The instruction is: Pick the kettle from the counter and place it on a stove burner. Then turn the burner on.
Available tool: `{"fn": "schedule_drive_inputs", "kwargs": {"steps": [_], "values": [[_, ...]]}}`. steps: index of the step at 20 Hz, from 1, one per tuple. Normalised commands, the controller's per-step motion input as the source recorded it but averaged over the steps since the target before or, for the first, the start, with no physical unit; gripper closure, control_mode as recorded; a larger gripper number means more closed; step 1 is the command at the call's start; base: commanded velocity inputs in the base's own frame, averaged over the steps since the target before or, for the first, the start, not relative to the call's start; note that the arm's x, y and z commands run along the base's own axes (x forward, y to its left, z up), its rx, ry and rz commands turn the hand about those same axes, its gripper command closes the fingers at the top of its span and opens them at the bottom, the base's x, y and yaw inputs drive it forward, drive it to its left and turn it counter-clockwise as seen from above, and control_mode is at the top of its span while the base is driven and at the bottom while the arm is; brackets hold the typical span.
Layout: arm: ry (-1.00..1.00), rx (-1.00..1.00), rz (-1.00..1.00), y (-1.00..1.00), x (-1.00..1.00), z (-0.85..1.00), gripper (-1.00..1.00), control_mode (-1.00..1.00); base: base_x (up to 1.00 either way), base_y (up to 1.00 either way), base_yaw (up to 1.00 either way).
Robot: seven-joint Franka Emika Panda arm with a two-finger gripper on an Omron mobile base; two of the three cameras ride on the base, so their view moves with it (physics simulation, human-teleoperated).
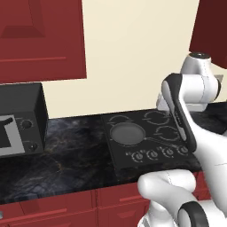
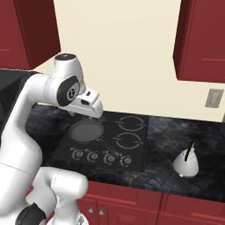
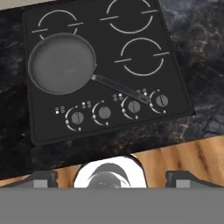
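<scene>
The kettle (image 2: 185, 162) stands upright on the counter (image 2: 176, 132), to the right of the cooktop (image 2: 105, 140) and well apart from it, near the front edge of the stone top. It is small and off-white, with a pear shape: wide and round at the bottom, narrow at the top. A thin black handle rises from it, a little bent. Its width is about that of one burner ring.

On the cooktop a flat grey pan (image 3: 61, 63) lies on the front left burner, and its long handle points toward the four knobs (image 3: 104, 113) at the front. The other three burners are bare.

The gripper (image 2: 90, 115) hangs above the cooktop, nearer the robot than the pan and to the right of it, far from the kettle. Only the finger tips (image 3: 43, 178) are seen at the bottom of the hand view, set wide apart with nothing between them, so the claw is open.
</scene>
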Motion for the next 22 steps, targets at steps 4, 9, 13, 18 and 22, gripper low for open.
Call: {"fn": "schedule_drive_inputs", "kwargs": {"steps": [4, 9, 13, 18, 22], "values": [[0.00, 0.00, -0.28, -0.79, -0.52, -0.11, -1.00, -1.00, 0.00, 0.00, 0.00], [0.00, 0.00, -0.28, -0.97, -0.41, -0.18, -1.00, -1.00, 0.00, 0.00, 0.00], [0.00, 0.00, -0.25, -1.00, -0.32, -0.17, -1.00, -1.00, 0.00, 0.00, 0.00], [0.01, 0.00, -0.22, -1.00, -0.18, -0.12, -1.00, -1.00, 0.00, 0.00, 0.00], [0.00, -0.01, -0.16, -1.00, -0.12, -0.11, -1.00, -1.00, 0.00, 0.00, 0.00]]}}
